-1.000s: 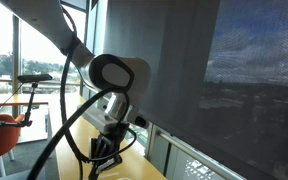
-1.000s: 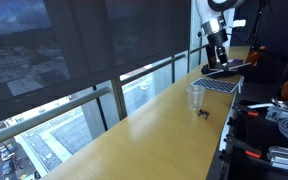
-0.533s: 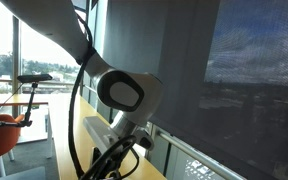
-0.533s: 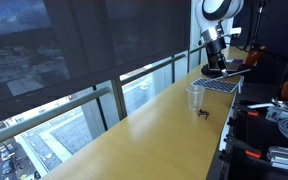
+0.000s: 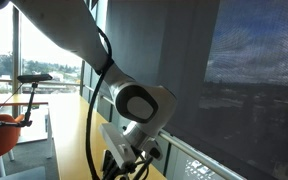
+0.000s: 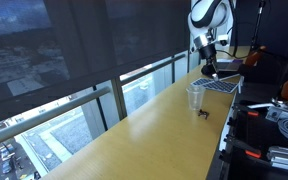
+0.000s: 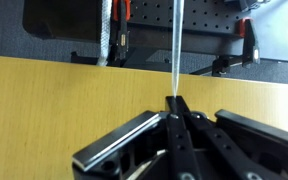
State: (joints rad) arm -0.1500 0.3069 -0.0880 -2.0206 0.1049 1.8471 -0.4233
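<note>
In the wrist view my gripper (image 7: 174, 104) is shut, its two black fingers pressed together on the lower end of a thin white stick (image 7: 176, 50) that stands straight up from the tips. Below it lies the wooden counter (image 7: 54, 90). In an exterior view the gripper (image 6: 210, 72) hangs over the far end of the counter, just above a flat grey laptop-like slab (image 6: 222, 85). A clear plastic cup (image 6: 194, 97) stands a short way nearer on the counter, with a small black object (image 6: 204, 114) beside it. The stick is too thin to make out there.
The long wooden counter (image 6: 134, 140) runs beside shaded windows and a glass railing (image 6: 104, 105). Shelves with cables and red-handled tools (image 6: 274, 125) line its open side. The arm's elbow (image 5: 134, 105) fills the near view, over the counter (image 5: 69, 150).
The arm has come lower over the grey slab, with only a small shift sideways. The gripper has stayed shut.
</note>
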